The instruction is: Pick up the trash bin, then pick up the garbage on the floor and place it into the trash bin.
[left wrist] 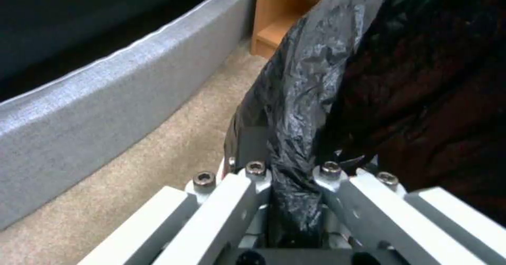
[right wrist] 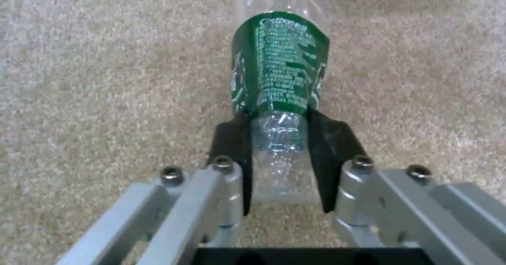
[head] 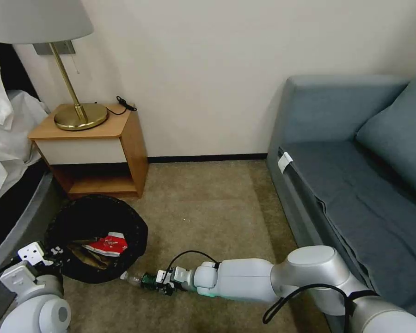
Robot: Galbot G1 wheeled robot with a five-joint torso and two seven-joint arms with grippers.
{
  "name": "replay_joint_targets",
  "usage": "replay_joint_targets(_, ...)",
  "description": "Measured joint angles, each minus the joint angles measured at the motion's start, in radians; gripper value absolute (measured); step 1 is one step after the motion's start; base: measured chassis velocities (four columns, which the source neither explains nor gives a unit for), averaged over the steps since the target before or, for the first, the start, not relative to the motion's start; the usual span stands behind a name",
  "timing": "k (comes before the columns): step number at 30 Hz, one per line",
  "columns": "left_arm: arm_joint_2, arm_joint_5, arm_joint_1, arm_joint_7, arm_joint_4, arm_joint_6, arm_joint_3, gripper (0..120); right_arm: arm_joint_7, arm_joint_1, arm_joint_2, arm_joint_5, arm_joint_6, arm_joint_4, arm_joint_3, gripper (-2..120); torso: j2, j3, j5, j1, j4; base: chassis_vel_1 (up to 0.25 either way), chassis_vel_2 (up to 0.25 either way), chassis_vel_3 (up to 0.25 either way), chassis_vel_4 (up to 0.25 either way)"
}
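The right gripper (right wrist: 279,154) has its black pads clamped on the clear end of the bottle (right wrist: 279,63) low over the carpet (right wrist: 105,79); the thin crushed plastic could slip out on the lift. Just beyond, the left gripper (left wrist: 292,178) is pinched on the trash bin (head: 97,217) rim, whose slick black liner could slide free and tip the bin.

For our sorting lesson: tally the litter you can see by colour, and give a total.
Red snack packet, in the trash bin: 1
Tan or brown litter, in the bin: 1
Green-labelled clear bottle, in the right claw: 1
Total: 3
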State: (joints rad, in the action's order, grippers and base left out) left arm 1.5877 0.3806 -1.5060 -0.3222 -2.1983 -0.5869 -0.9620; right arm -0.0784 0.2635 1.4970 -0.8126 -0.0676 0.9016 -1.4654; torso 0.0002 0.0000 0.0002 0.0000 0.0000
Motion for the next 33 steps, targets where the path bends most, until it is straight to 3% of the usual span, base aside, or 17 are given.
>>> replay_joint_targets(8,-0.002,0.000,0.001,0.001,0.005,0.002,0.001,3,-0.008,-0.022,-0.036,0.000,-0.013,0.026,0.005,5,0.000,0.000,-0.0003,0.000,0.0000,0.000,0.000,0.000,0.000)
replay_joint_targets(21,-0.006,0.000,0.007,0.001,0.008,0.003,0.001,3,0.019,-0.104,-0.148,-0.013,0.006,0.174,0.040,5,0.000,0.000,-0.0001,0.000,0.0000,0.000,0.000,0.000,0.000)
replay_joint_targets(22,-0.008,0.001,0.007,0.001,0.004,0.003,0.000,3,0.023,-0.123,-0.191,-0.009,0.009,0.211,0.051,5,0.000,0.000,-0.0002,0.000,0.0000,0.000,0.000,0.000,0.000)
replay_joint_targets(26,-0.008,0.001,0.008,0.001,0.001,0.002,0.000,3,0.024,-0.137,-0.240,0.000,0.010,0.239,0.069,5,0.000,0.000,0.0001,0.000,0.0001,0.000,0.000,0.000,0.000)
replay_joint_targets(33,-0.015,0.000,0.007,0.001,-0.003,-0.002,0.004,3,0.040,-0.151,-0.446,0.035,0.006,0.315,0.210,5,0.000,0.000,0.0001,0.000,-0.0005,0.000,0.000,0.000,0.000)
